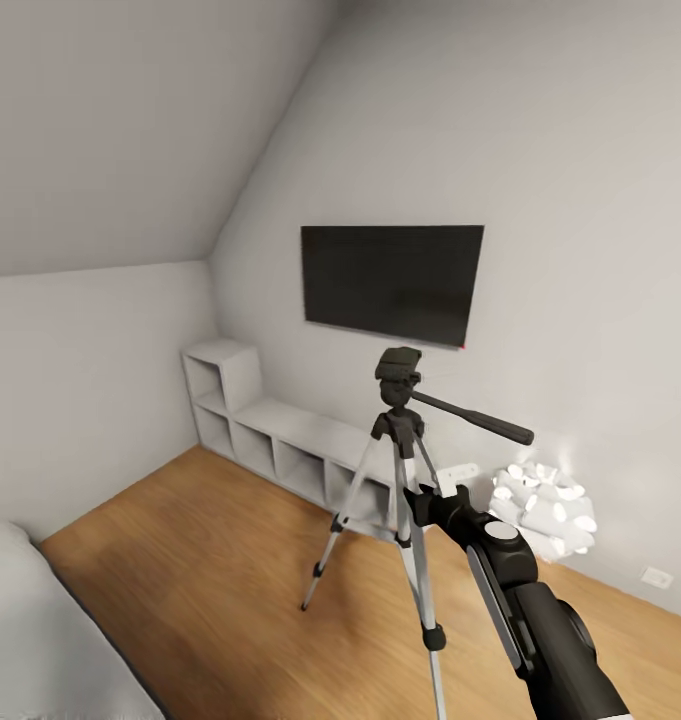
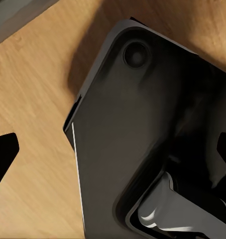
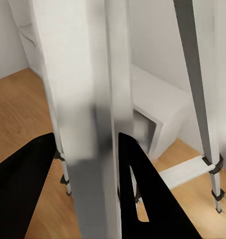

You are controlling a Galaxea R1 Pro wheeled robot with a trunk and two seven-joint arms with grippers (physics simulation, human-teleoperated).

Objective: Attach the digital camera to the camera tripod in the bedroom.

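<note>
Bedroom's white cubby shelf (image 1: 280, 440) empty, right tool (image 3: 85, 169) clamping camera tripod (image 1: 400, 470) leg, left tool's opening unclear

The camera tripod (image 1: 400, 470) has silver legs with black joints and feet, and a black head and pan handle. Behind the tripod, the wall screen (image 1: 392, 282) is flat black against white walls, with a tiny red spot at its lower corner. The low cube shelf (image 1: 270, 430) beyond the tripod is pale grey-white. The floor (image 1: 210, 560) under it is warm light wood with faint grain. Beside the tripod, the lamp (image 1: 542, 508) glows white. The right arm (image 1: 540, 610) is black with a grey-white strip.
</note>
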